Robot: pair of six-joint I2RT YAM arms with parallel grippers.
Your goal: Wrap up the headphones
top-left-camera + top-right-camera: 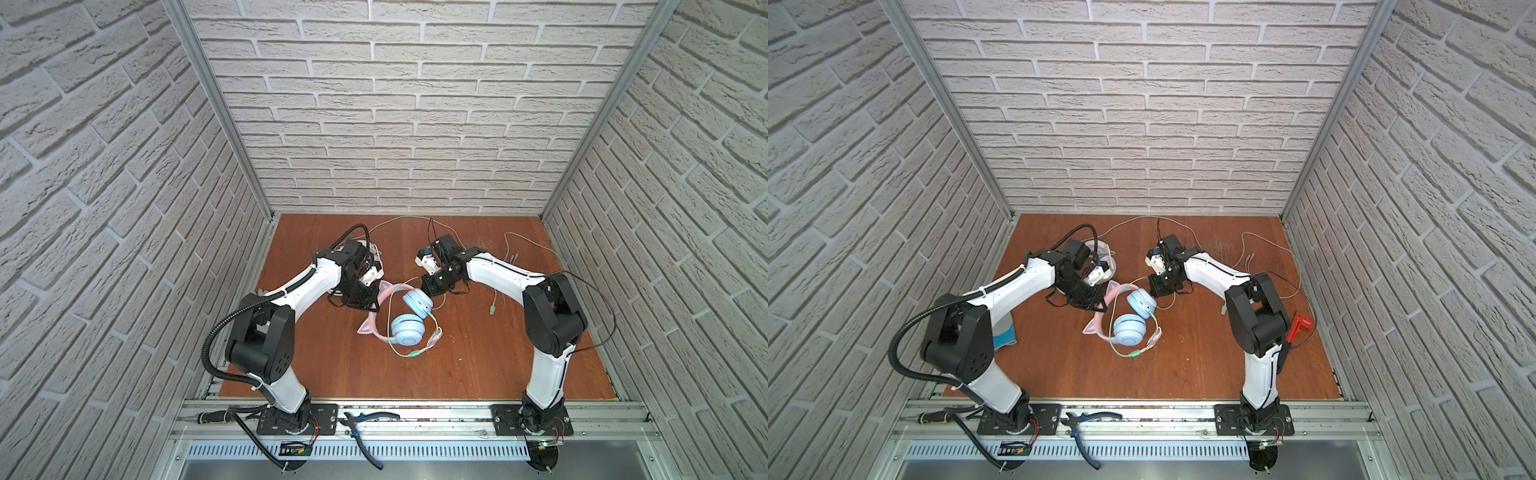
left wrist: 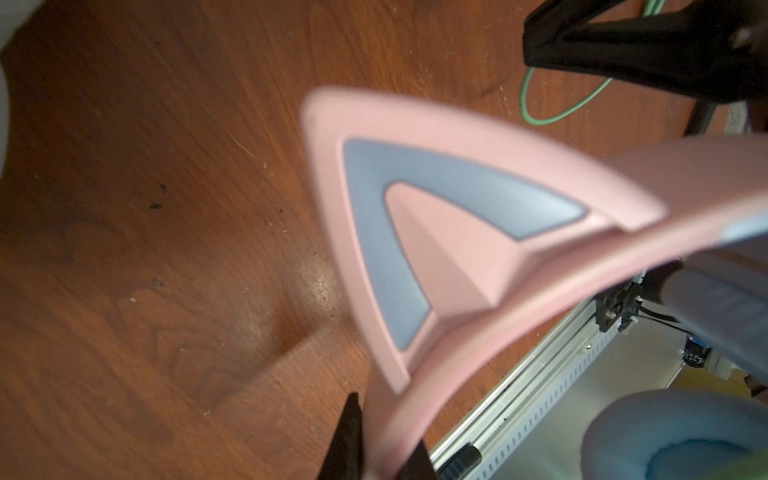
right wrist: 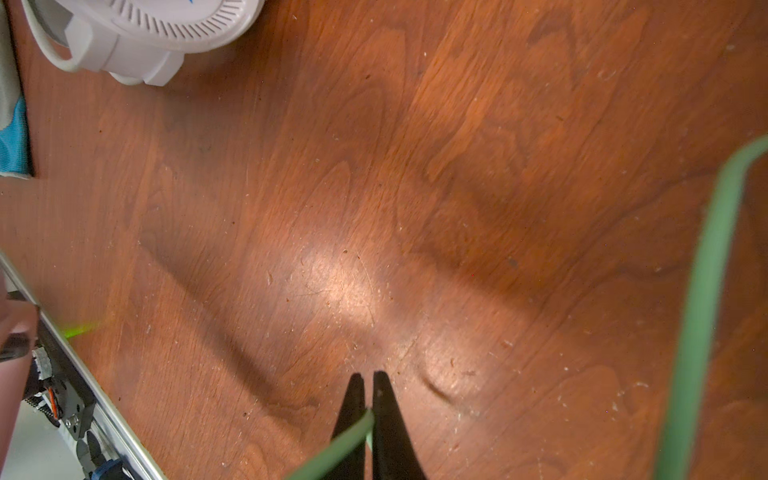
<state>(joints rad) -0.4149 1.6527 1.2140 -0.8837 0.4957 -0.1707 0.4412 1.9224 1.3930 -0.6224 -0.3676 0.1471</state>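
Left tool (image 2: 384, 428) gripping the pink headphones (image 1: 405, 336) by the band, right tool (image 3: 368, 376) pinched on their green cable (image 3: 702, 311), both mid table (image 1: 478, 365), white headphones (image 3: 145, 37) toward the far edge, open wood along the near edge

The large white plastic over-ear headphones (image 3: 145, 37) are cut by the right wrist view's edge and mostly hidden behind the white left arm (image 1: 316, 280) in both top views, and the pink cat-ear headband (image 2: 415, 249) is blurred.

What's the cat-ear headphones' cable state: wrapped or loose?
Loose. The green cable lies in open loops beside the blue cups; the right end effector is shut on one strand.
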